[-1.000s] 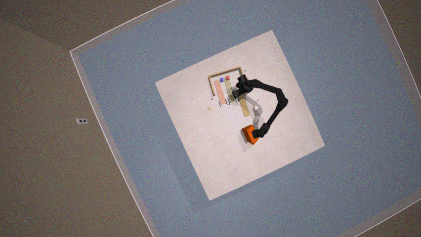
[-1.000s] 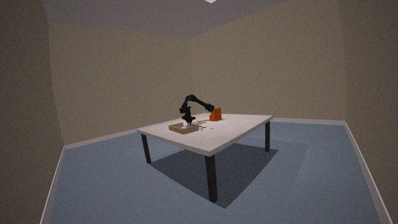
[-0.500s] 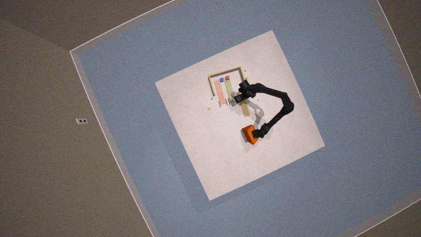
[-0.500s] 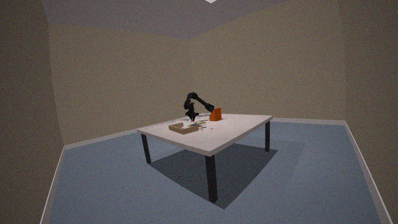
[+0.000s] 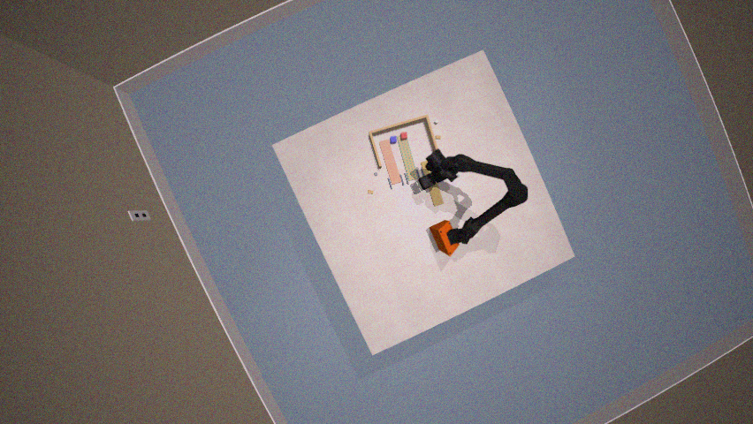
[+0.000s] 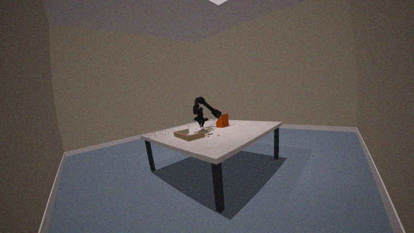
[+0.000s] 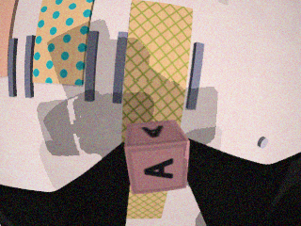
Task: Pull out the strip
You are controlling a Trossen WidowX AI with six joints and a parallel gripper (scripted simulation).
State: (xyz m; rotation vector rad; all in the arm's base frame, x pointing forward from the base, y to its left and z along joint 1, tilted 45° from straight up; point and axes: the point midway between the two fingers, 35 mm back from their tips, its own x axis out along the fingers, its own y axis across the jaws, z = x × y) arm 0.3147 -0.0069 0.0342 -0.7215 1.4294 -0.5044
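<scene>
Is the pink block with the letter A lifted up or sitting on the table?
Lifted. In the wrist view the gripper is shut on the pink block, which hangs above the yellow checked strip, with its shadow below.
</scene>
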